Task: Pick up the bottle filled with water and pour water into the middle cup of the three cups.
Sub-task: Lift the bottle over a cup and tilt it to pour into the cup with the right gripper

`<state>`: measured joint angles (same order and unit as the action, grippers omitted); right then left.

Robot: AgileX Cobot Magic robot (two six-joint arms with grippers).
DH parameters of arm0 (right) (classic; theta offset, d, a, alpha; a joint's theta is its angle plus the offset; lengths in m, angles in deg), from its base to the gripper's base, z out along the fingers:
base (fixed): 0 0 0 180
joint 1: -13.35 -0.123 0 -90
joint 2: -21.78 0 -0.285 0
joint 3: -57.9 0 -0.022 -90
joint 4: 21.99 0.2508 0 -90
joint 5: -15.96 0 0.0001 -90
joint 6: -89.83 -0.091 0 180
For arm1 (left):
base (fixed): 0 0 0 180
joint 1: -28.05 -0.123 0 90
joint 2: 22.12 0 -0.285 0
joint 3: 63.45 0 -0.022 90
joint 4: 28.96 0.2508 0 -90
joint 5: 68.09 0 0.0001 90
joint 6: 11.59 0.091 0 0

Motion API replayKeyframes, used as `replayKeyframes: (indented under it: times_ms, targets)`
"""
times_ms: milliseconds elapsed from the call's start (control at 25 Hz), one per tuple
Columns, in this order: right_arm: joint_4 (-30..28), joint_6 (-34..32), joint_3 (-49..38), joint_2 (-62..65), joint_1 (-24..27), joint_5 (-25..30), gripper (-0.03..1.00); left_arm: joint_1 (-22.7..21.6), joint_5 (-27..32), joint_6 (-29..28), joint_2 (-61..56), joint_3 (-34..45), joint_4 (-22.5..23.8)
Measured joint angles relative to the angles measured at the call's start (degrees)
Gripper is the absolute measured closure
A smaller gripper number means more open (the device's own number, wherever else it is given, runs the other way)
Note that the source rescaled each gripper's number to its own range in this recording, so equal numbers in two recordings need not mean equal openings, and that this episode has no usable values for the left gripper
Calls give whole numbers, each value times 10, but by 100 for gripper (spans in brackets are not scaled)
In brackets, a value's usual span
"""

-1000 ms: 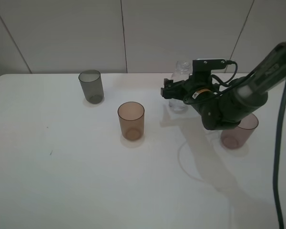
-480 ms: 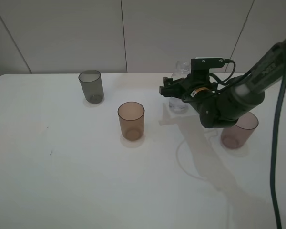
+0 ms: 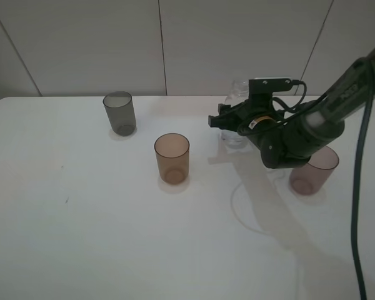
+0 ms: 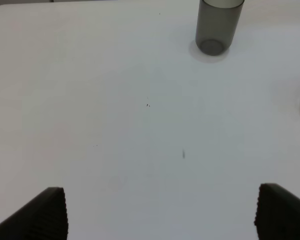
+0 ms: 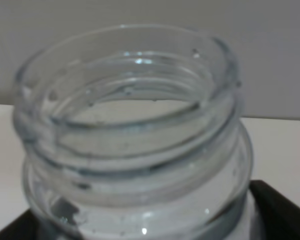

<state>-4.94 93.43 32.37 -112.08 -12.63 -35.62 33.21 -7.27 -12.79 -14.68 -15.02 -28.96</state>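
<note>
The clear capless bottle [image 3: 233, 137] stands on the white table right of the amber-brown middle cup [image 3: 172, 159]. My right gripper [image 3: 220, 119] reaches in from the right, its jaws on either side of the bottle's body. In the right wrist view the threaded neck [image 5: 130, 125] fills the frame, with a dark finger [image 5: 280, 210] just beside the bottle; I cannot tell if it touches. The smoky grey cup [image 3: 119, 113] stands at the back left. The pinkish-mauve cup [image 3: 312, 174] is partly behind the right arm. My left gripper [image 4: 167, 215] is open and empty over bare table.
The white table [image 3: 81, 219] ends at a wall behind the cups. A black cable [image 3: 361, 187] hangs down at the right. The grey cup [image 4: 217, 25] also shows far ahead in the left wrist view. The left arm is out of the exterior high view.
My right gripper has moved slightly farther in around the bottle. The bottle and the three cups have not moved.
</note>
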Motion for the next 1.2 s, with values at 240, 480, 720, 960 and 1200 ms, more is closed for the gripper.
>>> replayKeyframes:
  times_ms: [240, 480, 720, 960, 1200]
  targets:
    - [7, 1, 1, -1, 0, 0, 95, 0, 0, 0, 0, 0, 0]
    - [9, 43, 1, 2, 0, 5, 95, 0, 0, 0, 0, 0, 0]
    - [8, 236, 0, 103, 0, 110, 95, 0, 0, 0, 0, 0, 0]
    - [-31, 393, 1, 194, 0, 295, 95, 0, 0, 0, 0, 0, 0]
    - [-34, 490, -1, 249, -31, 357, 95, 0, 0, 0, 0, 0, 0]
